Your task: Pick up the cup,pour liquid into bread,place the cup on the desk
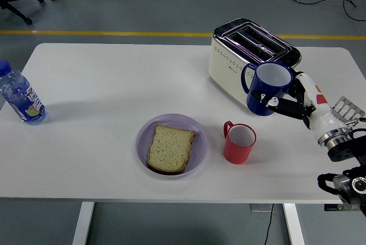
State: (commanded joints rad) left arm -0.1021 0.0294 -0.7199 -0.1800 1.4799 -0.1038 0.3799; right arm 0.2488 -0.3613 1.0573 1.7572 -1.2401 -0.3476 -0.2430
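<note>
My right hand [297,103] has its fingers clamped on the blue cup [267,88], held upright above the worktop [103,96] so nothing spills, the bread [170,148] on its plate [197,136] lying at eight o'clock of it.

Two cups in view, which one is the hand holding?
The blue cup, held off the table in front of the toaster by the right hand. The red cup stands untouched on the table beside the plate.
</note>
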